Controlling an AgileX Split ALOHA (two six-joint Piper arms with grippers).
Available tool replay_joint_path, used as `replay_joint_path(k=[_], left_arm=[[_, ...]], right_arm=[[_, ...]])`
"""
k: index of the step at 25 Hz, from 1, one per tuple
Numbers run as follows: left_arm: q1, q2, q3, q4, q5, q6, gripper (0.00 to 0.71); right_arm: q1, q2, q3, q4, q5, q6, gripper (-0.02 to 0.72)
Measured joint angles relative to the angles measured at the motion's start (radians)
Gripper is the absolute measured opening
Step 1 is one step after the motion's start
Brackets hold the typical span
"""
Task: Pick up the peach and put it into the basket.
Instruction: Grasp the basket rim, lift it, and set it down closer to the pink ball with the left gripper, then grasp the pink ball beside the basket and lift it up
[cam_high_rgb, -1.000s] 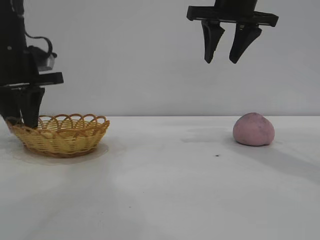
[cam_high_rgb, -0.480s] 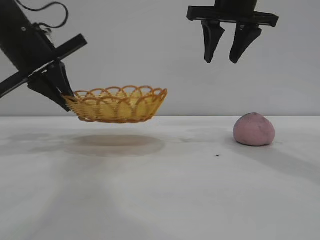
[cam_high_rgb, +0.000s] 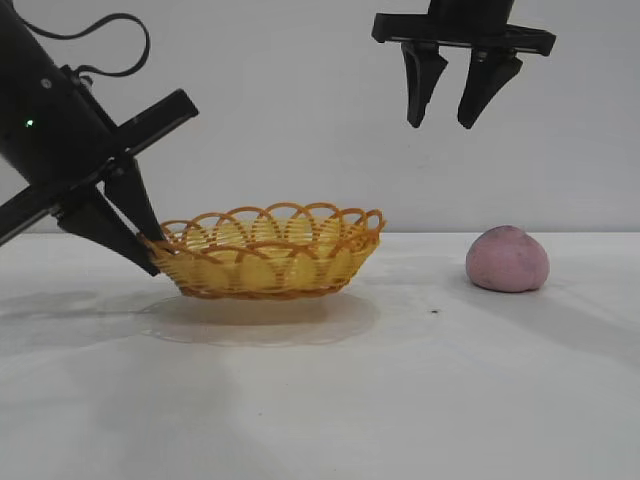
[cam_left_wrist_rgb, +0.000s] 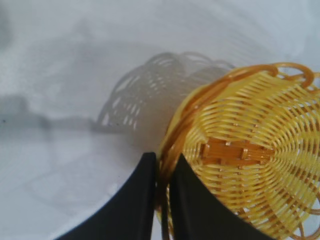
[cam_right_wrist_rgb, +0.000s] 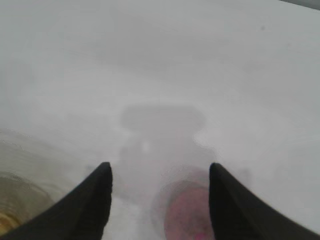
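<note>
The basket (cam_high_rgb: 270, 255) is being pinched at its left rim by the left gripper (cam_high_rgb: 140, 240), its base just above the table (cam_high_rgb: 320, 400) left of centre. Further right, the peach (cam_high_rgb: 507, 259) is lying on the table, almost directly beneath the right gripper (cam_high_rgb: 450, 120), which is being held high with jaws spread and is the farther arm.

Plain pale grey wall (cam_high_rgb: 250, 110), white tabletop (cam_high_rgb: 320, 400) with soft shadows, one small dark speck (cam_high_rgb: 434, 311)

1 peach (cam_high_rgb: 507, 259), 1 basket (cam_high_rgb: 270, 252), 2 pincers: left pincer (cam_high_rgb: 135, 232), right pincer (cam_high_rgb: 448, 102)
</note>
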Motion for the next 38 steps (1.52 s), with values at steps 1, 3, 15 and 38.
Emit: replay_joint_path(k=[1, 3, 15, 38], left_arm=[[0.0, 0.0, 0.0, 0.006, 0.0, 0.0, 0.269], [0.0, -0.012, 0.002, 0.026, 0.0, 0.0, 0.358], [0.228, -0.18, 0.034, 0.388, 0.183, 0.06, 0.42], [0.232, -1.056, 0.312, 1.328, 0.33, -0.571, 0.42]], right_arm=[[0.0, 0.0, 0.0, 0.001, 0.0, 0.0, 0.403], [0.0, 0.0, 0.0, 0.002, 0.0, 0.0, 0.403], [0.0, 0.0, 0.0, 0.004, 0.0, 0.001, 0.403], [0.0, 0.036, 0.0, 0.006, 0.004, 0.001, 0.403]])
